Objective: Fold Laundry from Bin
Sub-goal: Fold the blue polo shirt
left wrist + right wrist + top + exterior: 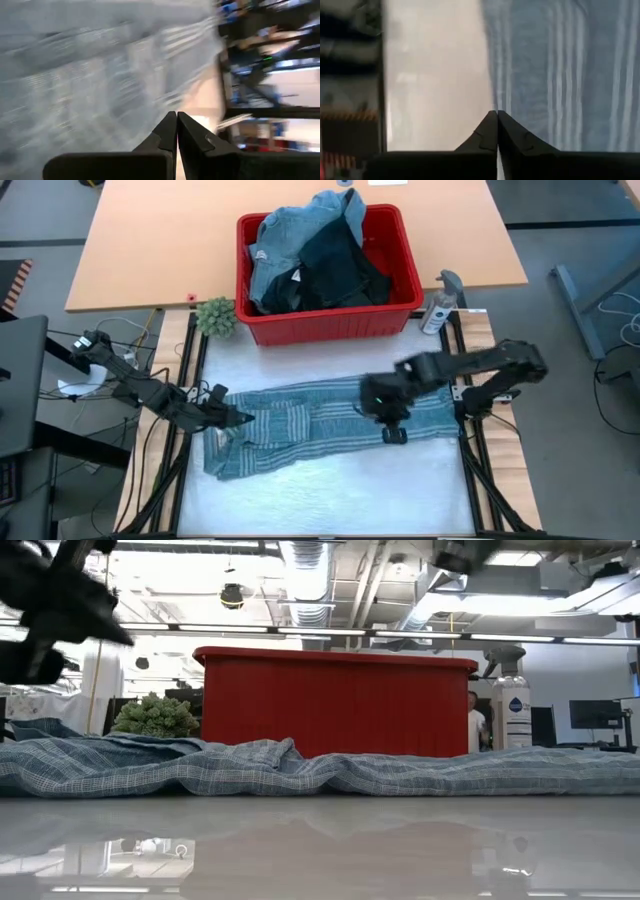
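Observation:
The blue-grey white-striped shirt lies spread out across the white table surface, running from the left side to the right, rumpled at its left end. Behind it stands the red bin, holding light blue denim pieces and dark garments. My left gripper is shut over the shirt's left part, and in the low view it hangs clear above the cloth. My right gripper is shut above the shirt's right part, over its edge.
A small green plant-like ball sits left of the bin. A spray bottle stands to the bin's right. Dark frame rails run along the table's left and right sides. Bare white surface lies between the shirt and the near edge.

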